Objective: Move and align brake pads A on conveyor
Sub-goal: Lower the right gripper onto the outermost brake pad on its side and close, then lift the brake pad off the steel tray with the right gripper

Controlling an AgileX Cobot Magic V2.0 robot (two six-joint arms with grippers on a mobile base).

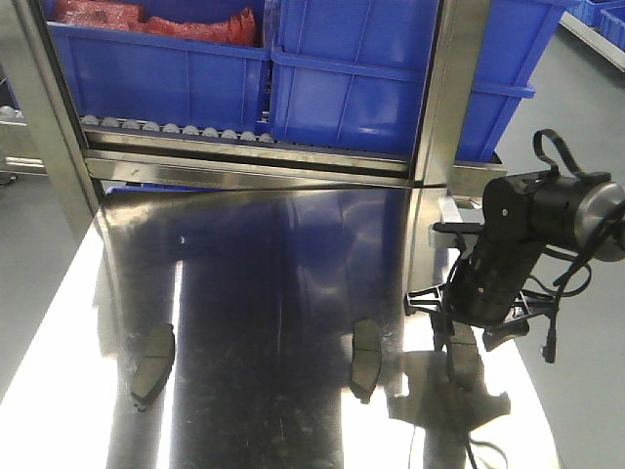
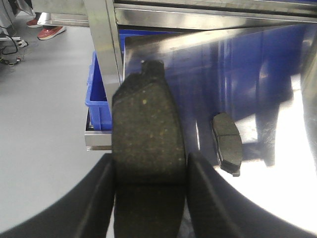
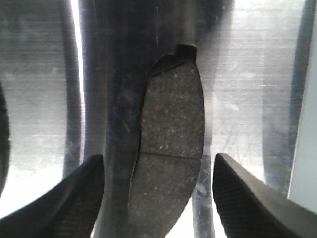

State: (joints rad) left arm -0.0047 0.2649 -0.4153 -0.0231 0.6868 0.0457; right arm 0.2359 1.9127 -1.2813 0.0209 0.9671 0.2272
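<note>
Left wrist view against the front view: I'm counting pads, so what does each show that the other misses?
Only the left wrist view: the left claw shut on a held pad. Only the front view: the centre pad and the right pad below the right claw. Both: the steel table, the blue bins, and probably the same left pad.

Four pads, flat, dark grey-brown, long and slightly curved. Three lie flat on the steel table (image 1: 264, 293), in one row and well apart: left pad (image 1: 153, 363), middle pad (image 1: 366, 359), and right pad (image 1: 463, 357), which shows a centre groove and an end tab. The fourth pad (image 2: 147, 114) is clamped in the left gripper (image 2: 148, 168), tab pointing away.
</note>
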